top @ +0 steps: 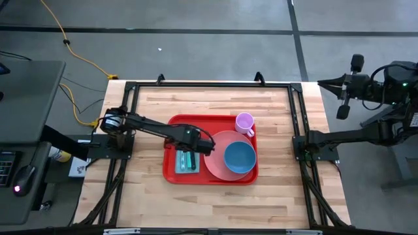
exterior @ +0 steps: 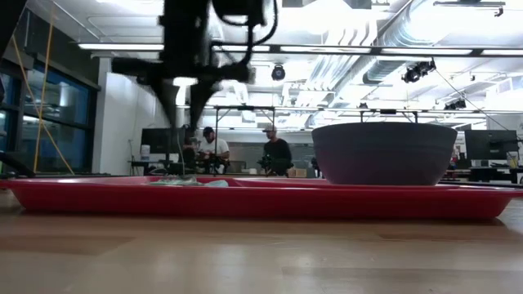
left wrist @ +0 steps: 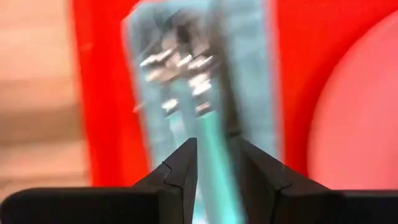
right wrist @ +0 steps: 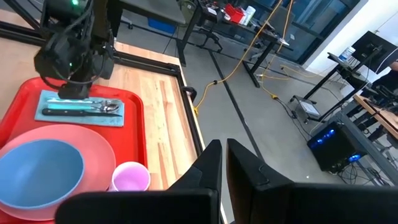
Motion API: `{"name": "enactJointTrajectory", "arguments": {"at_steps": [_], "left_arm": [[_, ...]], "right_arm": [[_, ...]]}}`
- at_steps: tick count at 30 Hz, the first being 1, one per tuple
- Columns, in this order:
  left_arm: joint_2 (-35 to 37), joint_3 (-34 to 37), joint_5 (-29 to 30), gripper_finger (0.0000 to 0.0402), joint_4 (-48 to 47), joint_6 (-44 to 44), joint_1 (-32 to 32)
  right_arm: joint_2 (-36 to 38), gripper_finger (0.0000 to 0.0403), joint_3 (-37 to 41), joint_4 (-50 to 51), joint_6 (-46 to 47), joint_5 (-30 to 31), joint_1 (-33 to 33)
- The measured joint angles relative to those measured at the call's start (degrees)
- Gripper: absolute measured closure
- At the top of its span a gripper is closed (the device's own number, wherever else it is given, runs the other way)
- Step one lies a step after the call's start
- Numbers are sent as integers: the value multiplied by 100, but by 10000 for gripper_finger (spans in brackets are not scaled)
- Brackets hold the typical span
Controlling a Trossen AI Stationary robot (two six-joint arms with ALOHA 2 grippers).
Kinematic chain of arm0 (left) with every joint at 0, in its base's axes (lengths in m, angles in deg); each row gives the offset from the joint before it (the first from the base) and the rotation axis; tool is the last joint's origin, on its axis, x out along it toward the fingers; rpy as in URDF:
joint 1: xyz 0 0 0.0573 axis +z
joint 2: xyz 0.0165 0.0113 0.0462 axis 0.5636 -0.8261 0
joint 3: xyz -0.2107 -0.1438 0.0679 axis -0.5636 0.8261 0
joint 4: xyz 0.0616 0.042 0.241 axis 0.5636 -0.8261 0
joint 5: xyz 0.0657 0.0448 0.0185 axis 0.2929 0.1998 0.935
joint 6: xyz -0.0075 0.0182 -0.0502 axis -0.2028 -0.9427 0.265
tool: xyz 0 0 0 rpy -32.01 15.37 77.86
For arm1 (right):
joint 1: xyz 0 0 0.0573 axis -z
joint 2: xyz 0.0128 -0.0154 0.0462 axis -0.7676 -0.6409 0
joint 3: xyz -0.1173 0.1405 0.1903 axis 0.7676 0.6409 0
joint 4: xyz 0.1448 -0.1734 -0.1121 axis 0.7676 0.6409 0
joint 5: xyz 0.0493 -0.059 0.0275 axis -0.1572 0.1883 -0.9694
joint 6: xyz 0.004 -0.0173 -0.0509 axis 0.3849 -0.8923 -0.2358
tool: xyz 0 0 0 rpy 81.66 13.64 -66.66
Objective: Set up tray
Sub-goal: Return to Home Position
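The red tray (top: 171, 128) lies at the middle of the table. A teal napkin (top: 187, 162) rests flat on its left part, and teal-handled cutlery (right wrist: 81, 107) lies side by side on the napkin. My left gripper (left wrist: 214, 146) hangs open above that cutlery, pointing down; in the low view its fingers (exterior: 181, 114) stand clear of the tray. A pink plate (top: 214, 164) with a blue bowl (top: 240, 158) sits on the tray's right part, and a lilac cup (top: 244, 122) is at its far right corner. My right gripper (right wrist: 222, 152) is shut, raised beyond the table's right edge.
Black frame rails (top: 209, 85) run round the wooden table top. Bare wood (top: 144, 189) lies left of and in front of the tray. A yellow cable (top: 72, 46) lies on the floor beyond the far left corner. People stand far off in the room (exterior: 214, 151).
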Motion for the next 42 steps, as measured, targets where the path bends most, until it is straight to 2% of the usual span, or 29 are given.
{"name": "enactJointTrajectory", "arguments": {"at_steps": [7,13,16,21,25,27,29,32,36,42], "left_arm": [[160,-574,865,277,-306,-1101,133],[520,-1210,2355,290,-404,-1986,95],[798,-1319,2853,297,-633,-2390,11],[1414,-1370,3544,304,-751,-2928,-287],[1908,-1367,4086,307,-1249,-3188,-681],[2206,-1318,4234,307,-1823,-3184,-962],[2398,-1360,4629,307,-1892,-3165,-1177],[2916,-1096,5097,307,-1821,-3690,-1645],[3708,-684,5710,307,-1922,-3864,-2128],[5170,458,5968,307,-1915,-3893,-2807]], "right_arm": [[0,403,0,0,-15,62,1],[149,403,0,-3,62,-226,1],[307,403,0,-50,220,-281,-1],[676,403,-26,-60,582,-263,-1],[933,403,-20,-59,1020,-266,-1],[1031,403,-20,-80,1265,-280,1],[1146,403,-22,-88,1539,-290,2],[1217,403,-16,-110,1915,-266,-1],[1312,403,-24,-285,2169,-358,-1],[1481,403,34,-785,2185,-932,2]]}}
